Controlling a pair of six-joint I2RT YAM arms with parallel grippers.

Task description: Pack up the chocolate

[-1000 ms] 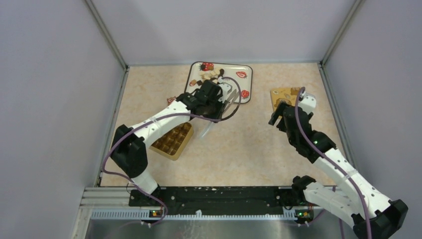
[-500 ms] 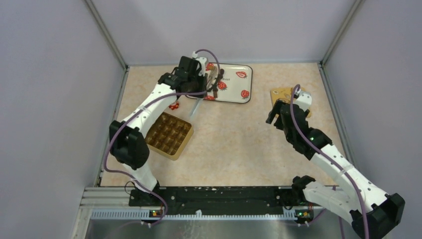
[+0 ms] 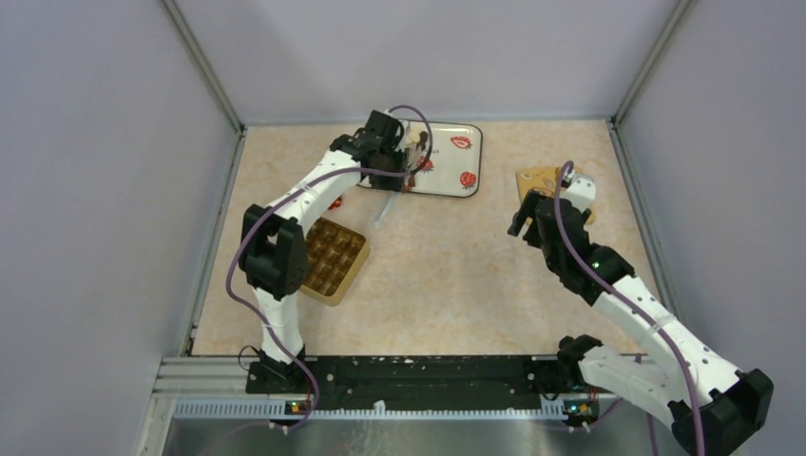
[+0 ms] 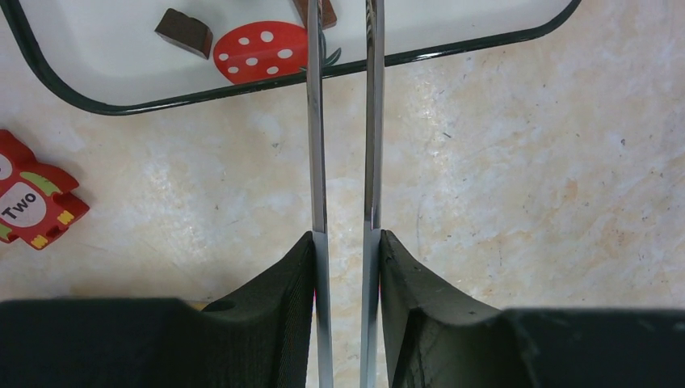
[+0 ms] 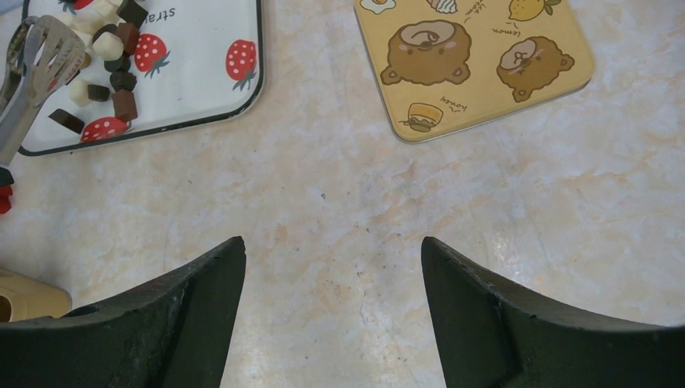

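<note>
Jaws of my left gripper [image 3: 388, 161] are pinched narrow on metal tongs [image 3: 383, 207]; my right gripper [image 3: 525, 220] stands wide, holding nothing. Top view: my left arm reaches to the near left corner of the strawberry tray [image 3: 445, 163], tongs head over the tray. Chocolate [image 3: 414, 144] sits on the tray's left part, mostly hidden by my arm. Gold compartment box [image 3: 328, 258] lies near left on the table [image 3: 456, 275], well apart from the tray. My right gripper hovers just beside the yellow bear lid [image 3: 540, 179].

Left wrist: both tong blades [image 4: 316, 145] run up between my fingers [image 4: 279, 291], close together, tips past the tray [image 4: 97, 65] rim. One dark chocolate piece [image 4: 184, 32] lies on the tray beside a strawberry print. Red owl block [image 4: 32, 202] lies on the table left of the tray.

Right wrist: right gripper [image 5: 331, 246] gapes over bare table. Chocolate pile [image 5: 105, 48], dark, brown and white, fills the tray's [image 5: 202, 73] left end, slotted tongs head [image 5: 36, 61] at it. Bear lid [image 5: 472, 61] lies flat upper right.
</note>
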